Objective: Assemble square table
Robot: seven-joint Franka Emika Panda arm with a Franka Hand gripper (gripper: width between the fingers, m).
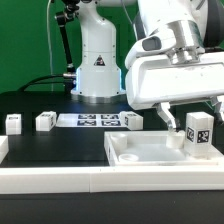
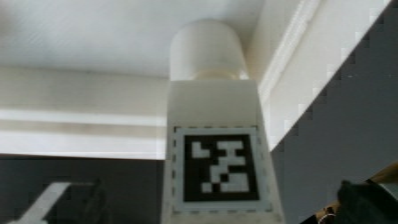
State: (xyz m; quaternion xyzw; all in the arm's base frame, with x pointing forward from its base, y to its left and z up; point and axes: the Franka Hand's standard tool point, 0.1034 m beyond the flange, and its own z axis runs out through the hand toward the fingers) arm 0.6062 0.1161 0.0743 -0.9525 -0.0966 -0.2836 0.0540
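1. Fingers (image 1: pixel 166 116) are released. They're spread wide either side of the upright leg (image 1: pixel 197 132), w/ a gap on both sides and nothing grasped.
2. Wrist view agrees: one dark fingertip (image 2: pixel 54 202) shows at each lower corner, well clear of the leg (image 2: pixel 221 150) in the middle.
3. That leg is a white block w/ a b&w tag facing the exterior cam. It stands upright inside the square top (image 1: pixel 128 158), near the top's near corner on the exterior view's right.
4. In the wrist view a rounded white peg (image 2: pixel 210 50) shows at the leg's far end, against the top's white surface and rim. Can't tell if it's seated or just resting.
5. The square top is a white tray w/ raised rim. It lies flat on the dark desk (image 1: pixel 50 145), in the front-right of the exterior view.
6. Three more legs lie loose on the desk behind the top. Two sit toward the exterior view's left (image 1: pixel 14 122) (image 1: pixel 45 120), and one (image 1: pixel 133 119) sits just beside the right end of the marker board (image 1: pixel 95 120).
7. The marker board lies flat in front of the robot base (image 1: pixel 100 65).
8. A long white rail (image 1: pixel 60 182) runs along the front edge, just beside the top's near rim.
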